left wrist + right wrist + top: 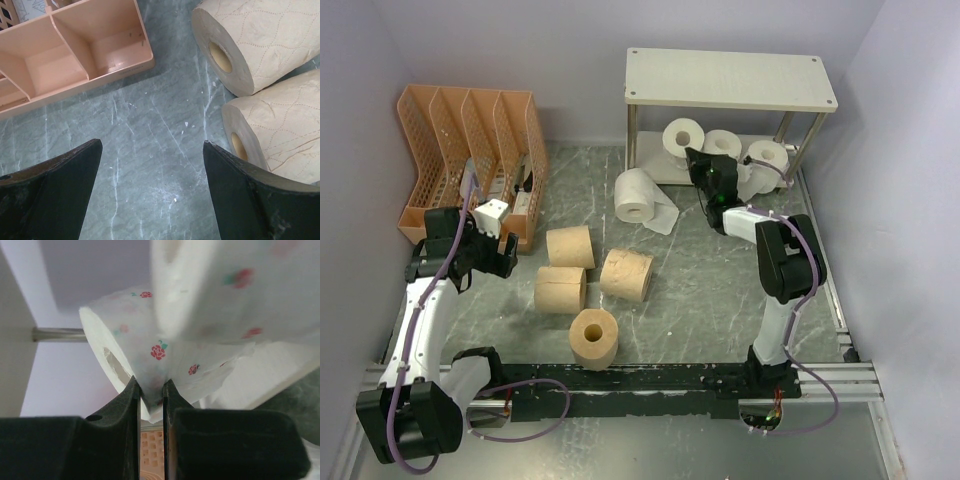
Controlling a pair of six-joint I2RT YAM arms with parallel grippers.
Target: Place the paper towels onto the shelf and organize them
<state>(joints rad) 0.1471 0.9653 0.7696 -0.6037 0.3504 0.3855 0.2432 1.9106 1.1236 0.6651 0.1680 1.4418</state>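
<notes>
The right gripper (150, 390) reaches into the lower tier of the off-white two-tier shelf (730, 82) with thin silver legs, jaws pinched almost together on a loose flap of a white rose-printed paper roll (117, 347). Three white paper rolls (722, 145) sit on that lower board. A fourth white roll (636, 195) lies just in front of the shelf, and four tan-brown paper rolls (570, 247) lie farther out, front-left of it. The left gripper (152, 150) hangs beside those, jaws wide apart, holding nothing
</notes>
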